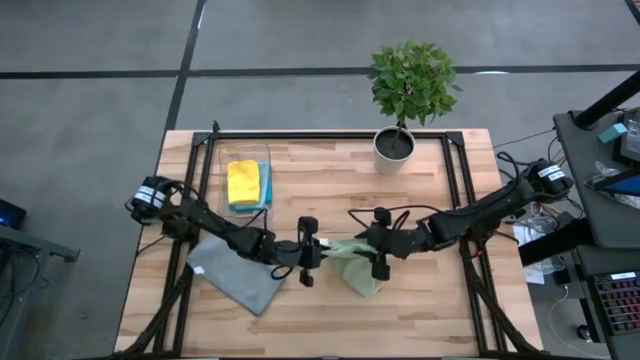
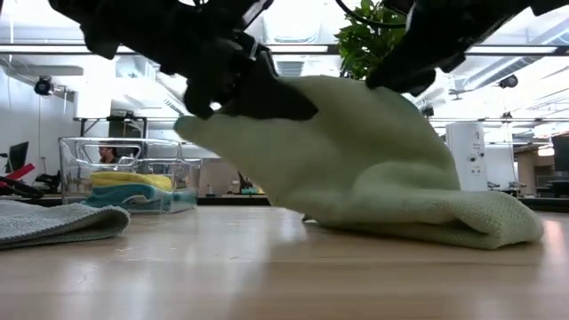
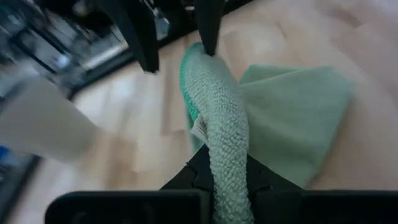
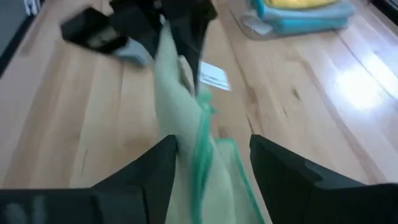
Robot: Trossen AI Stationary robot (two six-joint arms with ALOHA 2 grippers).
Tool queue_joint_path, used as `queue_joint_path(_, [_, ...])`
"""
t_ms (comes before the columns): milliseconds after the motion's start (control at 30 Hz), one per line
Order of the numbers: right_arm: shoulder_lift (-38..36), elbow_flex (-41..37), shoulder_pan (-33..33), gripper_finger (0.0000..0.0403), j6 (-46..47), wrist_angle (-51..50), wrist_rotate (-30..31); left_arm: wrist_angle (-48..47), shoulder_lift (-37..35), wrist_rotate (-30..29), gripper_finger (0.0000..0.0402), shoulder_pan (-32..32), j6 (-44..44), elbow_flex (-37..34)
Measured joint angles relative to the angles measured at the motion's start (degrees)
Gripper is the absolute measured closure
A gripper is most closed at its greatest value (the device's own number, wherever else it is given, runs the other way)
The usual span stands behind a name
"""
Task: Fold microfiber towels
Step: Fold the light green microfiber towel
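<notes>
So my left hand [image 1: 308,252] was clamped shut on one edge of the olive green towel [image 1: 358,266], holding that edge up off the desk [image 1: 330,180] while the rest of it sagged down and sat in a lump near the middle of the front half. My right hand [image 1: 380,257] was right there on the other side of the towel with its fingers [image 4: 283,171] spread apart, the cloth running between them but not pinched by them.

What worried me: only one hand actually had the thing. If the left grip slipped off that thin bunched edge, the whole towel would've flopped down and any fold line with it. And with the right fingers open that close to the fabric, moving away carelessly could've snagged the edge and dragged it crooked. The two hands were also near each other, so a bump wasn't out of the question.

The grey towel [image 1: 236,272] lay flat by the front left part of the desk, under my left arm, not folded yet as far as I could judge. The clear bin [image 1: 245,152] near the back left held a yellow towel [image 1: 243,181] on top of a teal towel [image 2: 133,200], stacked neatly. A potted plant [image 1: 408,85] stood at the back edge.
</notes>
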Motion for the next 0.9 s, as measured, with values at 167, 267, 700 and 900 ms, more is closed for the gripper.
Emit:
queue_joint_path(167, [1.6, 0.0, -0.2, 0.0202, -0.4, 3.7, -0.2, 0.4, 0.1, -1.9, 0.0398, 0.0, 9.5, 1.4])
queue_joint_path(267, [2.5, 0.0, -0.2, 0.0202, -1.5, 4.5, -0.2, 0.1, 0.1, -2.0, 0.0398, -0.1, 12.5, 1.5])
queue_joint_path(700, [8.6, 1.0, -0.1, 0.0351, -11.1, 8.9, -0.2, 0.6, -0.1, -9.1, 0.0340, 0.0, 12.4, 2.0])
queue_joint_path(900, [6.0, 2.4, 0.9, 0.0389, -12.0, 1.7, 0.6, -0.2, -0.5, -10.2, 0.0273, 0.2, 5.7, 1.7])
